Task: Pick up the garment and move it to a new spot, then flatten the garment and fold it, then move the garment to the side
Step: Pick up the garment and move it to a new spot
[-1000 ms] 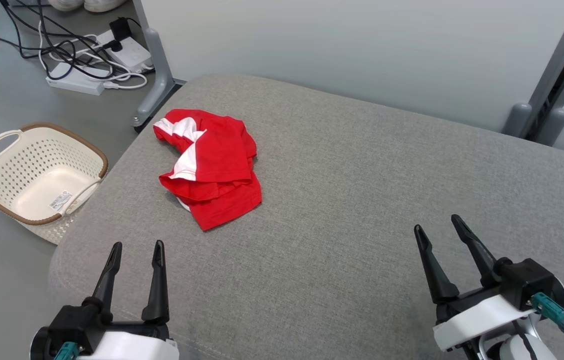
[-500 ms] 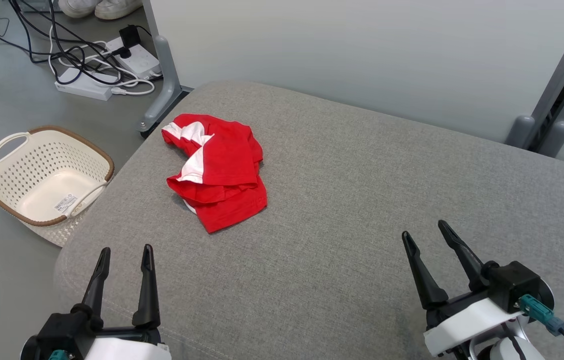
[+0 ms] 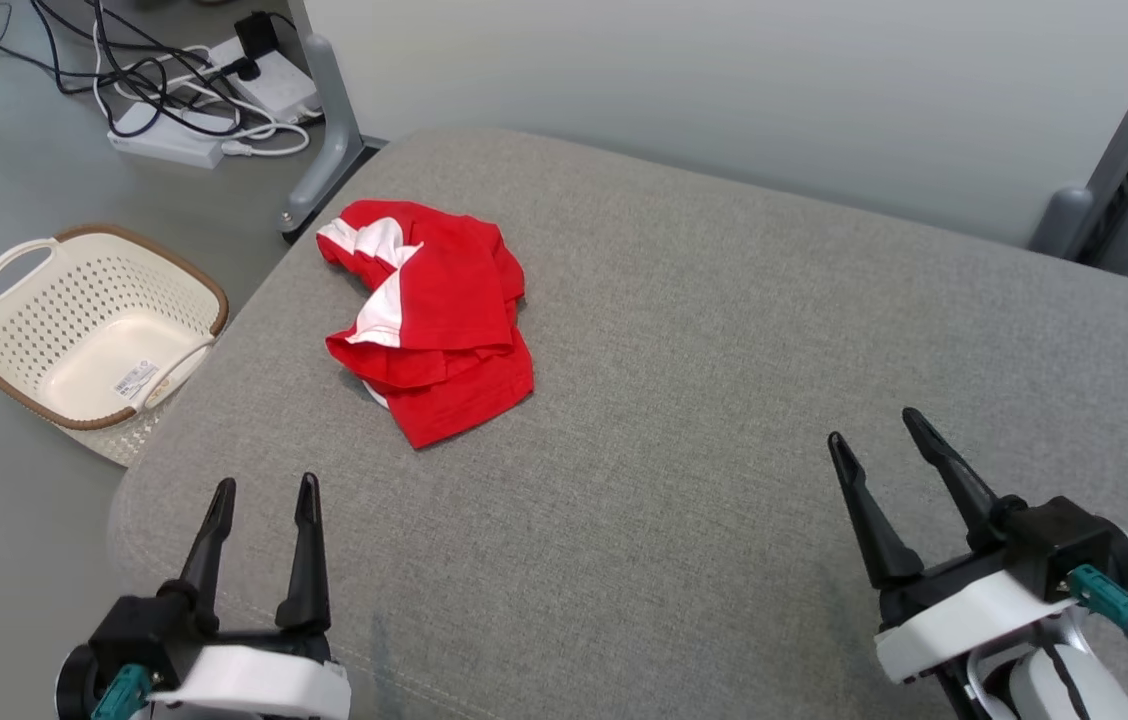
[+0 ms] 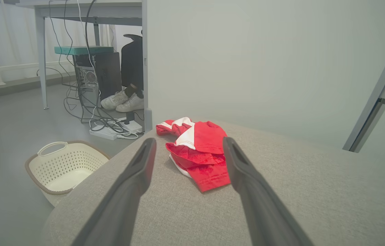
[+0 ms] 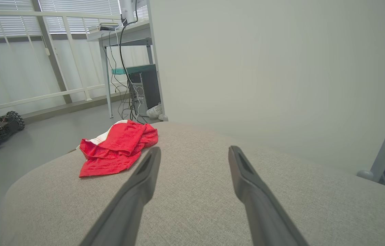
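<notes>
A crumpled red garment (image 3: 434,320) with white panels lies on the grey cushioned surface (image 3: 704,420), toward its far left corner. It also shows ahead of the left fingers in the left wrist view as the garment (image 4: 201,152), and to the left in the right wrist view as the garment (image 5: 115,147). My left gripper (image 3: 264,492) hovers open near the front left edge, well short of the cloth. Over the front right, far from the cloth, my right gripper (image 3: 874,430) is open too. Both hold nothing.
A cream perforated basket (image 3: 89,330) with a brown rim stands on the floor left of the surface. Power strips and tangled cables (image 3: 189,95) lie on the floor beyond it, by a grey partition leg (image 3: 319,150). A pale wall panel (image 3: 724,90) backs the surface.
The head camera has shifted a little, so the whole picture has slid. The garment lies as before and both grippers stay open and apart from it.
</notes>
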